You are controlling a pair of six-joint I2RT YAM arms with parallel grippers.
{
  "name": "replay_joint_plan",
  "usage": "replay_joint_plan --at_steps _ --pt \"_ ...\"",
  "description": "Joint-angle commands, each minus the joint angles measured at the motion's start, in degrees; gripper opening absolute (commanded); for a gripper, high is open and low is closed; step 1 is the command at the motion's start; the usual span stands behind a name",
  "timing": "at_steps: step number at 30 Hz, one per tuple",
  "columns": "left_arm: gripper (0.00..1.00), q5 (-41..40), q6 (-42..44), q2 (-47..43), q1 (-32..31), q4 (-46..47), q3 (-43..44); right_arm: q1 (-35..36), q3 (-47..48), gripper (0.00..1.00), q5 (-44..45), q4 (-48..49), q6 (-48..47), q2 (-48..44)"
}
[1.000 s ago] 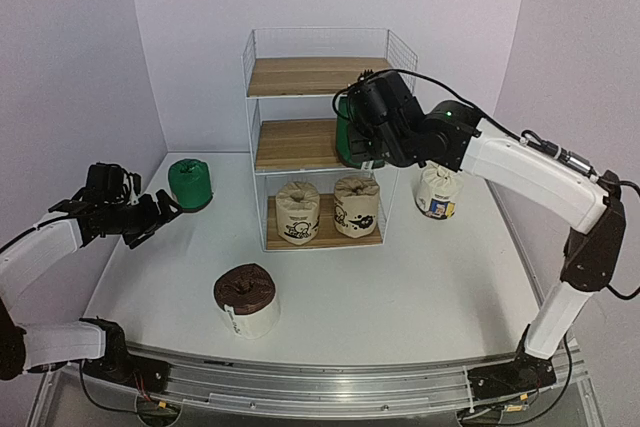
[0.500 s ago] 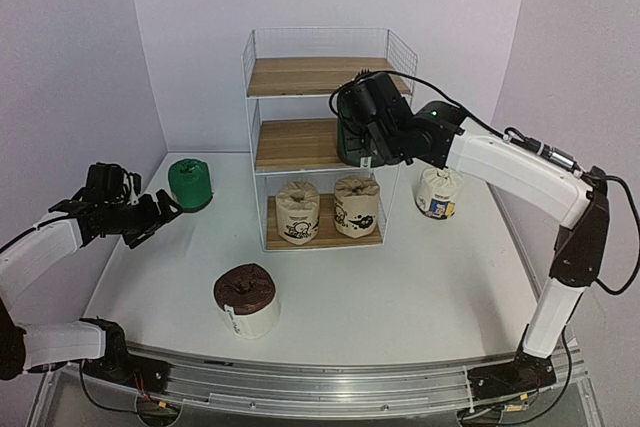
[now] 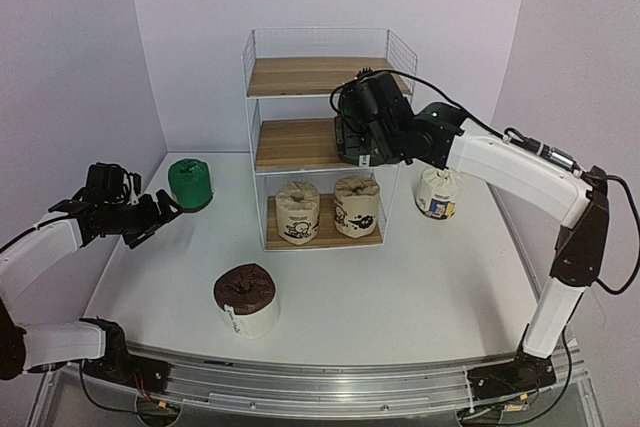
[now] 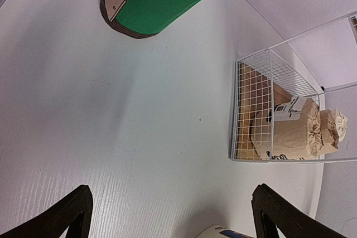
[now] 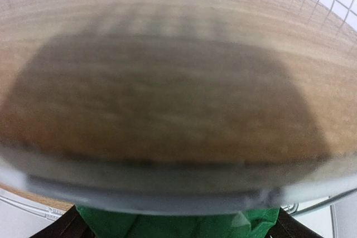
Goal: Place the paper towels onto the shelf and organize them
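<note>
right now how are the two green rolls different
The loose green roll stands on the table left of the shelf, untouched, ahead of the open fingers of the left gripper. The just released green roll sits between the fingers of the right gripper at the middle board, mostly hidden. Both have green wrap.

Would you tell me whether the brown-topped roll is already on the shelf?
No, the brown-topped roll stands on the table, in front of the shelf.
</note>
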Motion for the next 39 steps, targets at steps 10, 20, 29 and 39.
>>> replay_joint_plan --at_steps 10,20,29,39 --pt "1.00 0.23 0.54 -0.71 -0.19 -0.50 1.91 0.00 -10.37 0.95 -10.31 1.90 1.69 -13.29" --pt "1.00 0.32 0.29 -1.21 -0.17 -0.58 1.72 -0.01 -17.81 0.95 -33.54 1.94 2.86 -18.75" --pt "1.00 0.03 0.38 -1.13 -0.18 -0.38 1.69 -2.46 -11.02 0.95 -33.64 2.07 0.41 -11.17" --pt "1.00 -0.35 0.21 -1.08 -0.15 -0.60 1.65 -5.18 -8.38 0.94 -29.06 2.56 -1.01 -8.23"
